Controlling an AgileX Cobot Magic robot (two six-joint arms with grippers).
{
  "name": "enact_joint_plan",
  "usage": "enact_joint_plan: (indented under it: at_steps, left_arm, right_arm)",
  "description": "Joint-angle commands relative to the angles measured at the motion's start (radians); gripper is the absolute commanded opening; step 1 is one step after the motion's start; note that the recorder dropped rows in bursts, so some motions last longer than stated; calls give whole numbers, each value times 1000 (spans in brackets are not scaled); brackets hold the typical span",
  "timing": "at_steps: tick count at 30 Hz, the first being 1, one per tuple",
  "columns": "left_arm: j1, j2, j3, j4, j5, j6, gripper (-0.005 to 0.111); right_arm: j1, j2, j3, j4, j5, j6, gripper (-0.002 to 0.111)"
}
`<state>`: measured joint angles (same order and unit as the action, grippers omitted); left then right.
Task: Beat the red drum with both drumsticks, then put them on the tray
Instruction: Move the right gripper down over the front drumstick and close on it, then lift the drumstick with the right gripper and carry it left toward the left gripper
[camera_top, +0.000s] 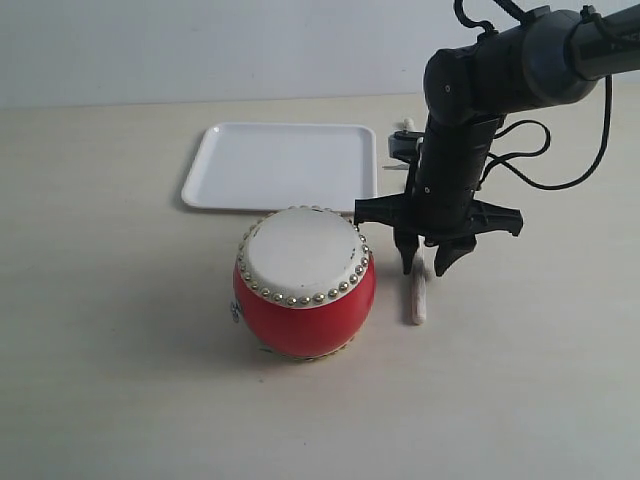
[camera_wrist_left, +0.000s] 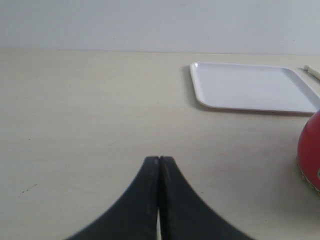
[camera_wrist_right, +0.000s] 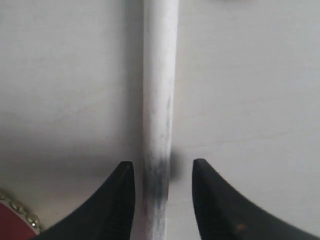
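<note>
The red drum with its cream head stands upright at the table's middle. Behind it lies the white tray, with nothing on it. One pale drumstick lies on the table just right of the drum. My right gripper hangs open low over it, a finger on each side of the drumstick, not closed on it. A second drumstick's tip shows right of the tray, mostly hidden behind the arm. My left gripper is shut on nothing, off to the drum's left, and out of the exterior view.
The left wrist view shows the tray, the drum's red side and a drumstick end beyond the tray. The right arm's cable hangs at the right. Bare table lies left of and in front of the drum.
</note>
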<state>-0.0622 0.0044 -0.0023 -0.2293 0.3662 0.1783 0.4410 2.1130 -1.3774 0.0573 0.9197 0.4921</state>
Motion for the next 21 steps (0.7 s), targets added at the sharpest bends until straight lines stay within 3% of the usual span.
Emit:
enact_joint_plan:
  at_steps: [1,21]
  left_arm:
    - [3,-4,2,-13,-2,2,0]
    - [3,-4,2,-13,-2,0,0]
  right_arm:
    - [1,-3,4,-6,-10,6,36]
    - [1,-3,27,-6,-20,8,36]
